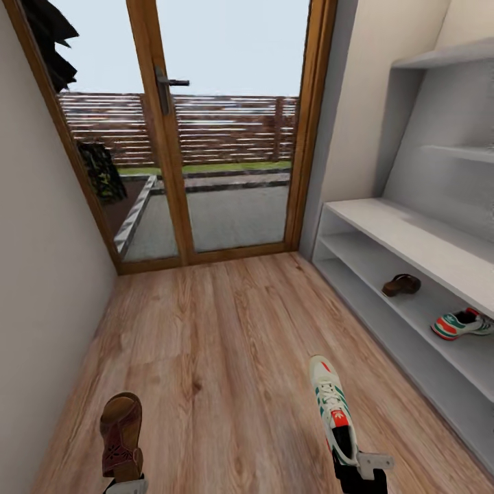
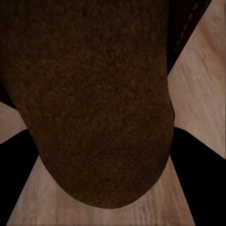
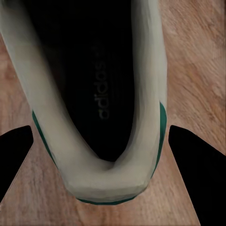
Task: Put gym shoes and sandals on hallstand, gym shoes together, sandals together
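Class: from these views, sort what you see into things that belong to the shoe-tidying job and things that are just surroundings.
Job:
sandal at left gripper
gym shoe at right gripper
sandal on rack
gym shoe on rack
hallstand
corridor floor

Surroundings:
glass door
door handle
fence outside

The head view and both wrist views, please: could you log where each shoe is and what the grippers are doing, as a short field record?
sandal on rack: middle shelf of hallstand
gym shoe on rack: same shelf, apart from that sandal
second sandal: at left gripper, heel between its fingers
second gym shoe: at right gripper, heel between its fingers
grip contact: cannot tell
corridor floor: wood planks
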{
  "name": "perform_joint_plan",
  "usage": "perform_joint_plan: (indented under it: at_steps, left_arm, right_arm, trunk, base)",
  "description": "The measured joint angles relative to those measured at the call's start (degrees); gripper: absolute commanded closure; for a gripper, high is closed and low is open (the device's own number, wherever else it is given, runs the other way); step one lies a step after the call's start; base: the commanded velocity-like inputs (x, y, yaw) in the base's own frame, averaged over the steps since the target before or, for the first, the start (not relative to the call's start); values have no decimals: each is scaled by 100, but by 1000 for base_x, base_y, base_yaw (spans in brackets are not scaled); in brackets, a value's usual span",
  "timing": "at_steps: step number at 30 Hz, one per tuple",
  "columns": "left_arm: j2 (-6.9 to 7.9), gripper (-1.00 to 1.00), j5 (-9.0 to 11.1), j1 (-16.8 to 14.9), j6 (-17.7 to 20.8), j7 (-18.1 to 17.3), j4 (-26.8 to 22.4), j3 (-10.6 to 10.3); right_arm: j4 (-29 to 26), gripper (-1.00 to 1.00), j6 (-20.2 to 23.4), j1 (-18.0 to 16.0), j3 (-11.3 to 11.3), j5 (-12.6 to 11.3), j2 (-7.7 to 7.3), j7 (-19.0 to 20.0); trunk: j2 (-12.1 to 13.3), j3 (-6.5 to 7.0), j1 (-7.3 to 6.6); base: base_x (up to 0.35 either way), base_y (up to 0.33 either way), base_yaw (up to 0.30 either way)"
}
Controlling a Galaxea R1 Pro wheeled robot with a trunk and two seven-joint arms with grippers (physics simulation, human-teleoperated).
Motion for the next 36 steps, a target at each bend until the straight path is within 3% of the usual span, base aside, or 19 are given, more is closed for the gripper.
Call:
perform_joint_plan:
  at_steps: [36]
  left_arm:
    - [0,100,-4,0,2,-2,-18,-1]
  right_arm:
    - [1,100,0,0,-1,0,-1,-3]
  trunk:
    - [0,0,0]
  base:
    - [292,223,-258]
